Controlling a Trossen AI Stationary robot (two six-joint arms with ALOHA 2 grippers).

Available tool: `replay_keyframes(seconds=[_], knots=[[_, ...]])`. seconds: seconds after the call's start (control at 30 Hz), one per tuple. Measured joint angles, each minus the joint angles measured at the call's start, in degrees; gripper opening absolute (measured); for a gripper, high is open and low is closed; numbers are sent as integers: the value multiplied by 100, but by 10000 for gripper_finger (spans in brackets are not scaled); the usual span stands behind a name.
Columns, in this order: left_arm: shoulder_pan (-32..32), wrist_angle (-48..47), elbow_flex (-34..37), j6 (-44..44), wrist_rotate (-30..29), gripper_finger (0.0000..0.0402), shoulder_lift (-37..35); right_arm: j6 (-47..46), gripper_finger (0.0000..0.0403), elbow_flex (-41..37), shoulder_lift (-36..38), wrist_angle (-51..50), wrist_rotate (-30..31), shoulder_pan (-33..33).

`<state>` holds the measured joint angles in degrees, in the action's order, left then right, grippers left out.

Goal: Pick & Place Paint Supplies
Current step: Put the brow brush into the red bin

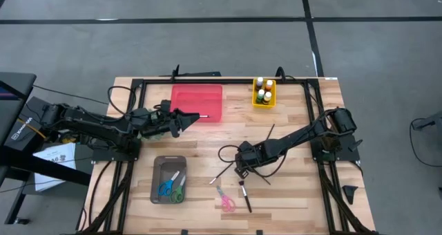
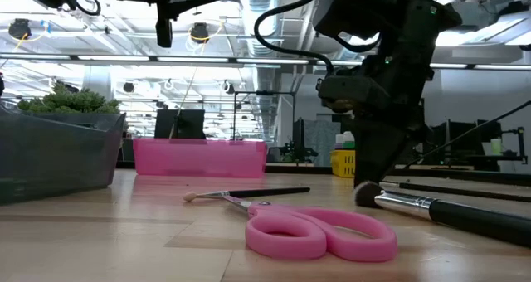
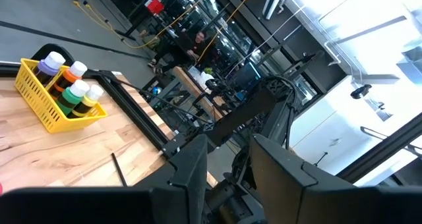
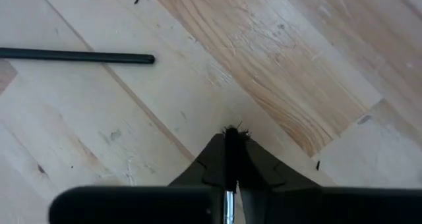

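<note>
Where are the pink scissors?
In the high view, the pink plastic scissors lie at the table's near edge, between the grey bin and a black-handled brush.

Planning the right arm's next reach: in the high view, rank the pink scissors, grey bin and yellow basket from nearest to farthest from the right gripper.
1. Pink scissors: just below the right gripper, toward the table's front edge.
2. Grey bin: to its left, mid-table.
3. Yellow basket: at the far edge, holding paint bottles; roughly as far as the bin, too close to call.
</note>
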<state>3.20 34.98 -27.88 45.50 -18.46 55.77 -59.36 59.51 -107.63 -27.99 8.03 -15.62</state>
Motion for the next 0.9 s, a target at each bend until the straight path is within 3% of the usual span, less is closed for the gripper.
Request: replay_keyframes(seconds=[0.27, 0.6, 0.9], knots=[[19, 2, 0, 2, 2, 110, 0, -19, 11, -50, 422, -23, 83, -126], [301, -12, 2, -2, 16, 111, 85, 393, 11, -20, 2110, 1040, 795, -84], [481, 9, -535, -164, -7, 144, 1111, 1078, 11, -11, 3001, 1989, 821, 528]])
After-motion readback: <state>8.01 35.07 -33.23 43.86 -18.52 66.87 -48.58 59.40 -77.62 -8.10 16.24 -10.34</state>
